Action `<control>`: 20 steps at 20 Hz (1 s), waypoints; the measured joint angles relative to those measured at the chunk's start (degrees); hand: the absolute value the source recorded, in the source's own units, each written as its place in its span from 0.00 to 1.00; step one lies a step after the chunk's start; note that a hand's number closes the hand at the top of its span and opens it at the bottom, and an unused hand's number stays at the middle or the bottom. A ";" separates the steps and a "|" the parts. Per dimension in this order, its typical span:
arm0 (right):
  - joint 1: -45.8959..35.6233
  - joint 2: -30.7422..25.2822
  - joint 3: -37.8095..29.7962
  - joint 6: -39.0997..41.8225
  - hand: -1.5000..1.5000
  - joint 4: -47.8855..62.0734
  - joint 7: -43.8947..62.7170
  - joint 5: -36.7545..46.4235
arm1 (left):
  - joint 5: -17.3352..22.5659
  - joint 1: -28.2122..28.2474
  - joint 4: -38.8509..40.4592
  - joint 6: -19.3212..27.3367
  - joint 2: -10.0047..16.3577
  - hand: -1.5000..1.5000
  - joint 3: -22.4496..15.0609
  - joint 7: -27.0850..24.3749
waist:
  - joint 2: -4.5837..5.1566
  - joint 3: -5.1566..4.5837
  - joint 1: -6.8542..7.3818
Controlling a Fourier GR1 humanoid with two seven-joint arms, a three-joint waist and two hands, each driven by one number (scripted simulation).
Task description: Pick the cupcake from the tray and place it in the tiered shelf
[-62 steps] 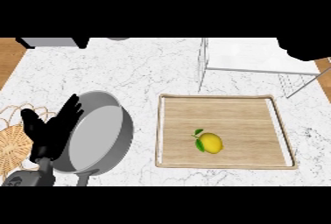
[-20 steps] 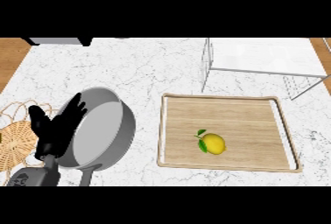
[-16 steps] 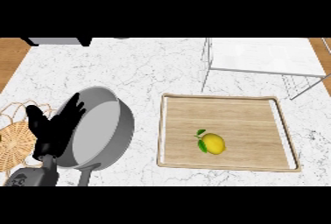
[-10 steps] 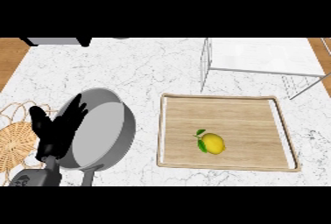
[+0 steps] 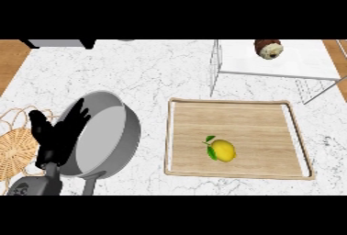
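1 cupcake (image 5: 269, 49), 1 lemon (image 5: 223, 150), 1 pan (image 5: 102, 137).

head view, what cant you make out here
1. The right hand shows nowhere in the head view.
2. The cupcake: its top is cut off by the upper edge.
3. The shelf: lower tiers are hidden under its white top panel.
4. The woven mat: cut by the left edge, partly behind the left hand.
5. The pan: its handle runs off the lower edge.
6. The dark thing at upper left: mostly cut off, cannot tell what.
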 measured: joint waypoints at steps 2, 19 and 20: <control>-0.56 -1.23 -1.48 -1.51 0.00 0.14 0.32 -0.92 | -0.24 0.01 -0.09 -0.02 -0.03 0.50 0.00 0.10 | 0.00 -0.02 0.01; 6.29 -20.49 -12.56 -2.56 0.00 4.73 -0.46 -7.36 | -1.09 1.32 -0.14 -0.31 -0.90 0.50 0.68 0.30 | -0.08 -0.14 -0.61; 6.67 -21.77 -12.94 -1.06 0.00 4.95 -0.29 -7.94 | -1.34 1.61 -0.39 -0.12 -1.13 0.50 0.50 0.37 | -0.09 -0.15 -0.61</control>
